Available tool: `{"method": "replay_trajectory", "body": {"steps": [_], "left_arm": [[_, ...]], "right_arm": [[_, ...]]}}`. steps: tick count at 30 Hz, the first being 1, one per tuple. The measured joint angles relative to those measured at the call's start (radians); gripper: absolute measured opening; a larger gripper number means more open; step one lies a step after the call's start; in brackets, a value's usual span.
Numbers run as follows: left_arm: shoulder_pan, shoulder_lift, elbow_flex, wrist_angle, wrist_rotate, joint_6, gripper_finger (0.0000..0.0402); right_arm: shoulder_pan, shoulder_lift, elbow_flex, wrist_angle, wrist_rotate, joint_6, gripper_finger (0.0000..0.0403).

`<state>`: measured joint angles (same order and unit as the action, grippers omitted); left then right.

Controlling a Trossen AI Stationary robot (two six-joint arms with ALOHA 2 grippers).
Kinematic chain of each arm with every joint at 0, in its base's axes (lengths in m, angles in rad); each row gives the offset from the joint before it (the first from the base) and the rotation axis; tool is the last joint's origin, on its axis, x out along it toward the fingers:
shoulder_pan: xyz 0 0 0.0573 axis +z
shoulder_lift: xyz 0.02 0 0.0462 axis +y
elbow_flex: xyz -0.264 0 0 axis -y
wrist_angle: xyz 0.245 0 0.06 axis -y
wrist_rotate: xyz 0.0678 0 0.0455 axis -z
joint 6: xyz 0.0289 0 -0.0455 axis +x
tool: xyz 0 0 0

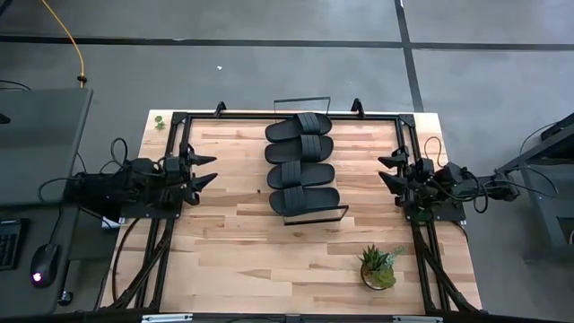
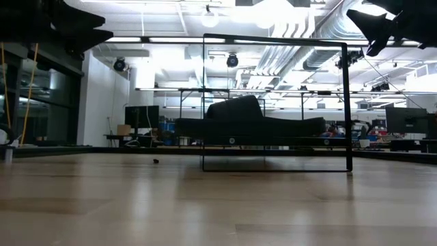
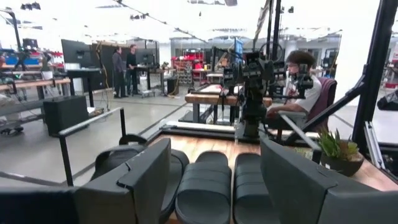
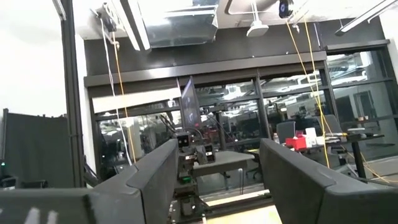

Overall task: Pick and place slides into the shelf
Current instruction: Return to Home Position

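Since all four slides (image 1: pixel 302 151) lie on the shelf (image 1: pixel 316 218), the job seems done (left pincer (image 1: pixel 215 169), right pincer (image 1: pixel 380 170): apart, empty).

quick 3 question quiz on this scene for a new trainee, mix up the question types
1. Count: how many slides lie on the shelf?
2. True or false: the left gripper is shut on a slide.
3. Pick one: the potted plant stands on the table nearest to A) the left gripper, B) the right gripper, C) the shelf's far rail.

Key
1. Four, side by side in one row.
2. False: it is open and empty, off to the side of the shelf.
3. B.
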<state>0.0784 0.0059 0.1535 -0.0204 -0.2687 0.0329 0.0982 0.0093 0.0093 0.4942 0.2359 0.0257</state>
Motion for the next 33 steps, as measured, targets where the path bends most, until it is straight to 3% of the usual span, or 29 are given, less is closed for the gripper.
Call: {"method": "replay_trajectory", "body": {"steps": [8,15,25,33], "left_arm": [[0.000,0.000,-0.008,-0.004,0.000,-0.001,0.0230],[0.000,0.000,-0.146,0.252,-0.005,0.012,0.0228],[0.000,0.000,-0.145,0.193,-0.003,0.050,0.0228],[0.000,0.000,-0.145,0.123,-0.055,0.055,0.0227]], "right_arm": [[0.000,0.000,0.000,-0.035,0.027,0.000,0.0216],[0.000,0.000,-0.001,-0.064,0.074,0.008,0.0216],[0.000,0.000,-0.001,-0.122,0.068,0.000,0.0216],[0.000,0.000,-0.001,-0.300,0.066,-0.069,0.0216]]}}
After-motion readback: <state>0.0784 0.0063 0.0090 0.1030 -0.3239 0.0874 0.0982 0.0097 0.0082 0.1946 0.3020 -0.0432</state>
